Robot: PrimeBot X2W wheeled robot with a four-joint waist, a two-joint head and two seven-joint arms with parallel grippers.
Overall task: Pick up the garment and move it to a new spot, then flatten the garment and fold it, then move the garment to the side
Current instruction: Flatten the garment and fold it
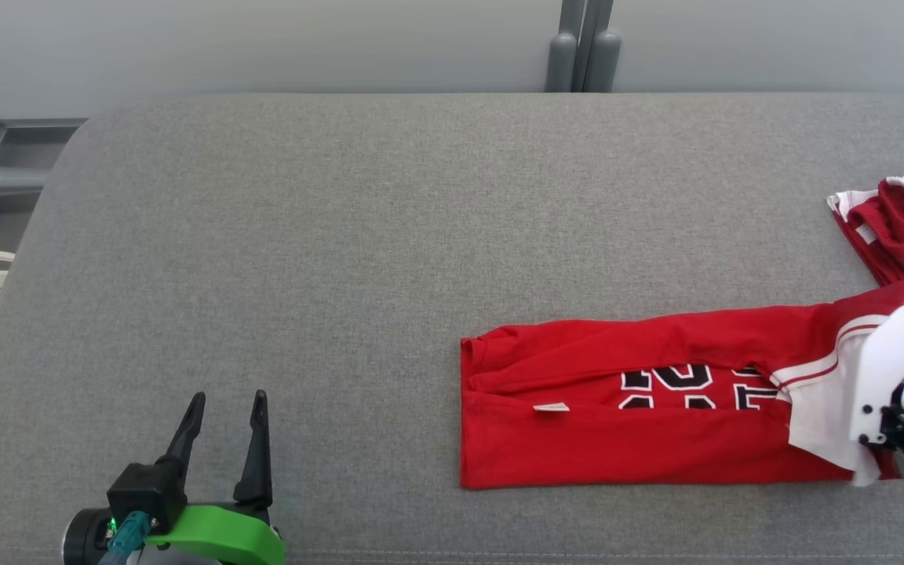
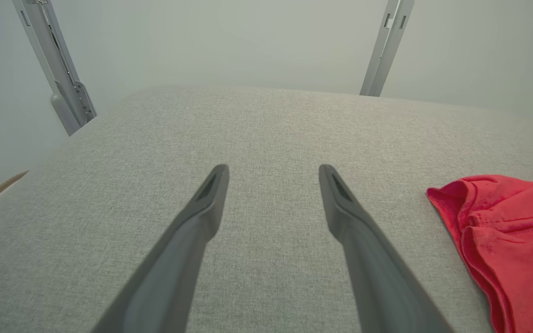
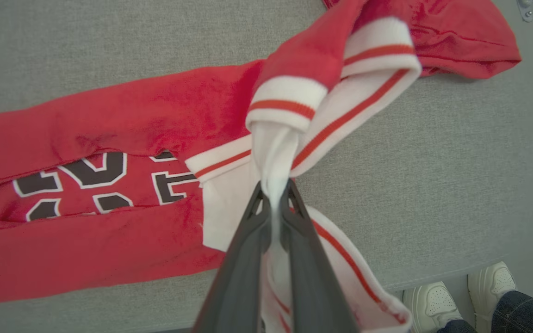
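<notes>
1. Two claws, two states. The left claw [image 1: 229,396] has its fingers spread wide with nothing between them, over bare cloth by the near-left corner of the surface [image 1: 342,196]. The right claw [image 3: 274,189] is pinched tight on a gathered bunch of white trim [image 3: 289,97] at one end of the red shirt [image 1: 617,439].
2. The red shirt lies as a long folded strip along the near edge, running from about the middle toward the right edge. Its numbers are half tucked into the fold, and the pinch raises its right end off the surface.
3. The grip holds only a thin twist of trim, so a quick pull could let it slide out.
4. Only one end is held, and the left claw is well apart from the other. Dragging the strip would likely open the folds.
5. The strip sits close to the near edge, so a pull that way could spill it over.
6. A red heap [image 1: 899,224] lies at the right edge, and I cannot tell whether it belongs to the same shirt. If it does, it may trail and snag.
7. A person's shoes [image 3: 433,300] stand just off the surface's edge near the right claw, so a wide swing could come close to them.
</notes>
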